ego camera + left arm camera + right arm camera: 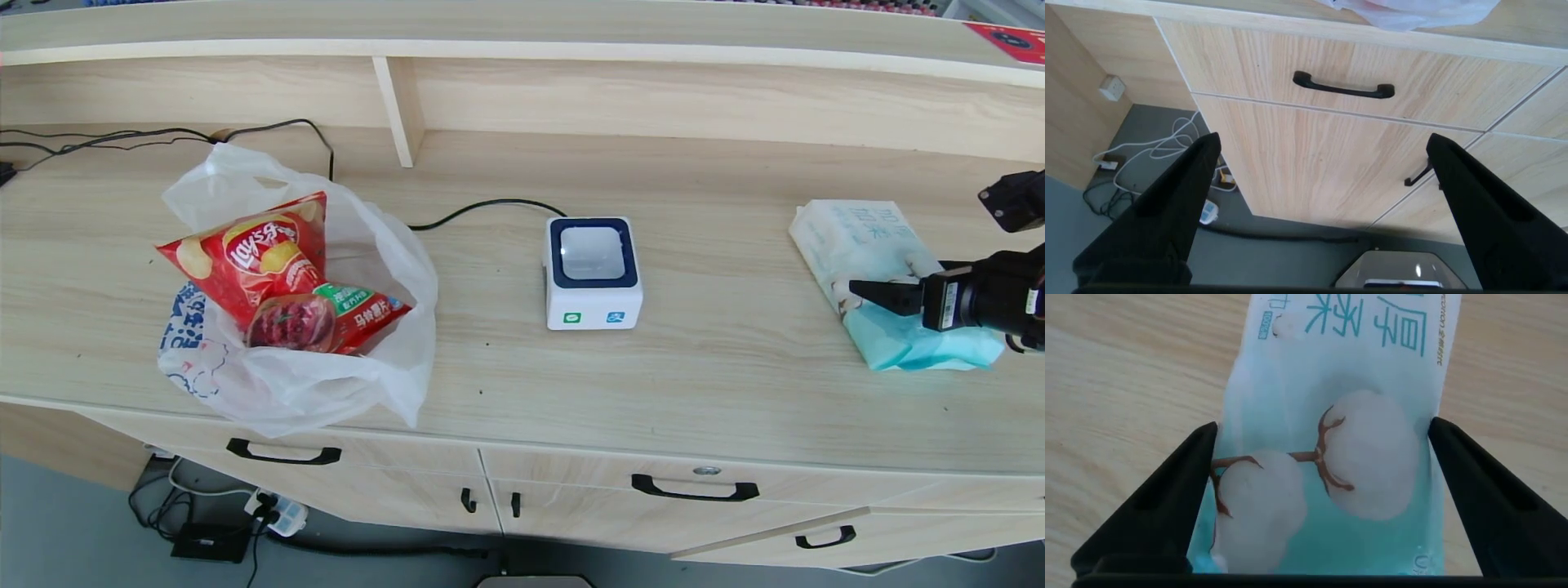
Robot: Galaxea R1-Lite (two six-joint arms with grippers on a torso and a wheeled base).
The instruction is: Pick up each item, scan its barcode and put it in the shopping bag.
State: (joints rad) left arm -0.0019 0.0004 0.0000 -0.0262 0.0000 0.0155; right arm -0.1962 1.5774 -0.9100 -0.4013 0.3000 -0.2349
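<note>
- tissue pack (865, 245): pale blue-and-white soft pack, lying flat at the right end of the worktop (718, 384).
- right gripper (1324, 429): at the pack, jaws spread to either side of it; contact cannot be told.
- left gripper (1323, 139): below the worktop edge, before a drawer handle (1343, 85), jaws spread, nothing between them.
- scanner (593, 272): white, mid-worktop.
- shopping bag (392, 343): white plastic, left of the scanner, holding a red chips bag (261, 261).

Chip bag (261, 269): logo, printed characters. Tissue pack (1331, 392): blue characters. Scanner (592, 273): two icon signs.
</note>
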